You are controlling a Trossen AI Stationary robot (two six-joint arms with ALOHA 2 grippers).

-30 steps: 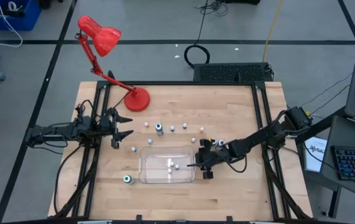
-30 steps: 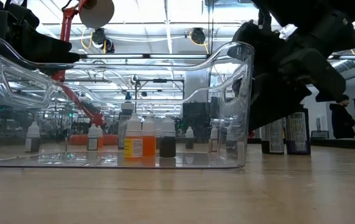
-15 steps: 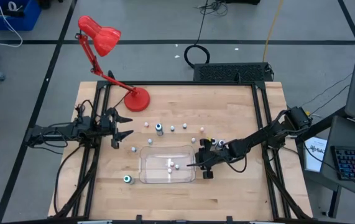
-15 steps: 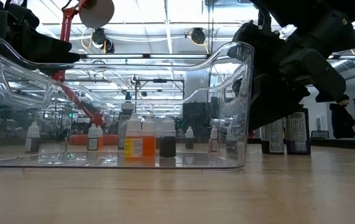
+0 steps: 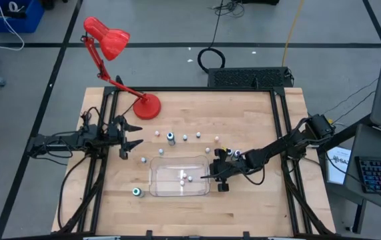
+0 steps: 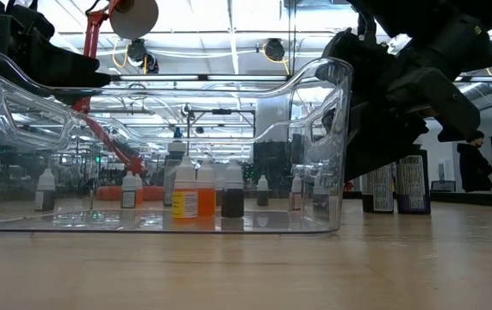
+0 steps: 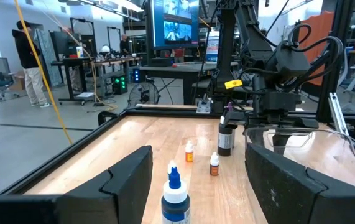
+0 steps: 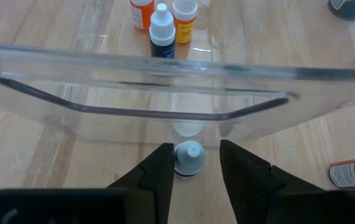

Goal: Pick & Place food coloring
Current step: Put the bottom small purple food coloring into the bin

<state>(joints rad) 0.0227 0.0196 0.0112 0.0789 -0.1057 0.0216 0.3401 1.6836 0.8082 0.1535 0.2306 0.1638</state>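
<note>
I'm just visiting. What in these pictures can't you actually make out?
- Whether the right hand grips the small bottle between its fingers: a gap shows on one side.
- Bottle labels in the clear tray: too small in the low view.
- Colours of the loose bottles: too small in the high view.
- The left hand waits at the table's edge.

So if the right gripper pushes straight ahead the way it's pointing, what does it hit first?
The right gripper already has a small white-capped bottle between its fingers. Straight beyond it is the near wall of the clear tray, probably the next contact, though depth is hard to judge.
</note>
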